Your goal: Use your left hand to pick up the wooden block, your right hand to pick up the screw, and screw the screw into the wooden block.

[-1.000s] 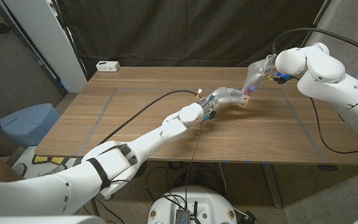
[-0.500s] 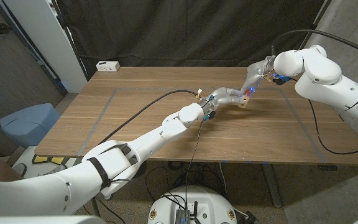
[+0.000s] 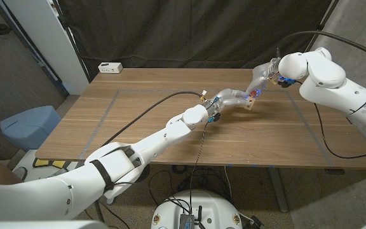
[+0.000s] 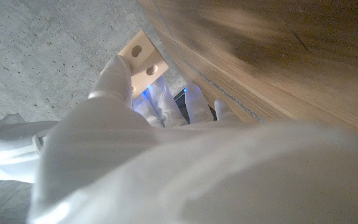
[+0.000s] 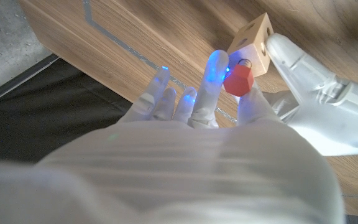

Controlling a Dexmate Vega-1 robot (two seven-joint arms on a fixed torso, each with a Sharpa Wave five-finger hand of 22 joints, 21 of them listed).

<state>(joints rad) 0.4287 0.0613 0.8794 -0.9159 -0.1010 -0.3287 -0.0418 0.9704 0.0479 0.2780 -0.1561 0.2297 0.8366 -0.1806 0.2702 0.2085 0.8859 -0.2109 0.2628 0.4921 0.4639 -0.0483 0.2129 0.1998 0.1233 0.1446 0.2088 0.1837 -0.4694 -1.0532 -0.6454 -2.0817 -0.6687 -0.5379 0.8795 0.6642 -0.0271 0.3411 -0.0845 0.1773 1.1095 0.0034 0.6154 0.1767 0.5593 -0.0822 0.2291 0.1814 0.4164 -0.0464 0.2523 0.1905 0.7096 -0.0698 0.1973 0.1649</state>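
Note:
My left hand (image 3: 232,97) holds the small pale wooden block (image 3: 251,102) above the table's right centre. In the left wrist view the block (image 4: 143,60) shows two round holes, with my fingers (image 4: 118,78) on its side. My right hand (image 3: 260,79) pinches the red-headed screw (image 5: 237,80) between thumb and a finger; its tip is at a hole in the block (image 5: 252,40). In the head view the red screw head (image 3: 254,97) sits right against the block. My left hand (image 5: 316,93) grips the block from the side.
A white power strip (image 3: 110,67) lies at the table's (image 3: 138,121) far left corner. Grey tape lines (image 3: 103,114) mark the wood. A black cable (image 3: 151,109) runs along my left arm. A blue bin (image 3: 29,124) stands on the floor to the left.
My right arm has shifted slightly left and turned a little at the wrist. The left hand and the block stay where they were.

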